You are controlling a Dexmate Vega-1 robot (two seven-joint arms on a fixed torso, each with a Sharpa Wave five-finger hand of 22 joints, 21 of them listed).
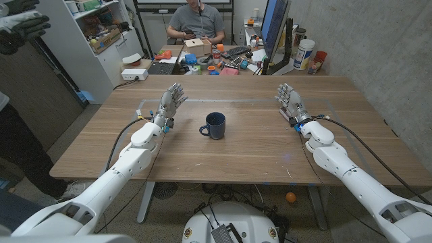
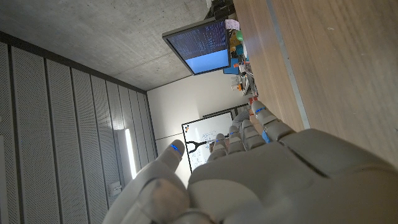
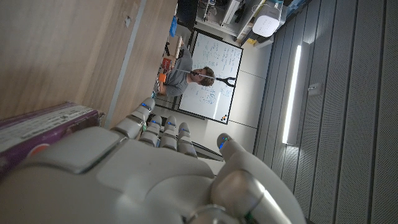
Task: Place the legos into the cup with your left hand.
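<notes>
Left hand: the left hand (image 1: 171, 103) is held upright above the wooden table (image 1: 243, 145), fingers apart and reaching toward the far side, holding nothing. In the left wrist view the same hand (image 2: 261, 180) shows from behind, fingers straight and spread.
Cup: a dark blue cup (image 1: 214, 125) with its handle turned toward the left hand stands upright just to the right of that hand and a little nearer the robot, apart from it. Whether anything lies inside the cup cannot be told.
Legos: I cannot make out any on the table near either hand.
Between hand and cup: bare wood, nothing in the way.
Right hand: the right hand (image 1: 290, 100) stands well to the right of the cup, on the other side of it from the left hand, fingers apart and pointing away from the robot, holding nothing. The right wrist view shows this hand (image 3: 155, 168) from the back, with a purple printed box (image 3: 43, 127) beside it against the table.
Beyond the hands: past the table's far edge a second desk carries a clutter of small coloured things (image 1: 216, 64), and a person (image 1: 196, 20) sits behind it; a monitor (image 1: 274, 23) stands to the right of the person.
Left margin: a person's gloved hand (image 1: 20, 30) shows at the far left, beyond the table's left edge, well apart from the left hand.
Open room: wide bare wood lies around the cup toward the near edge and toward both hands.
</notes>
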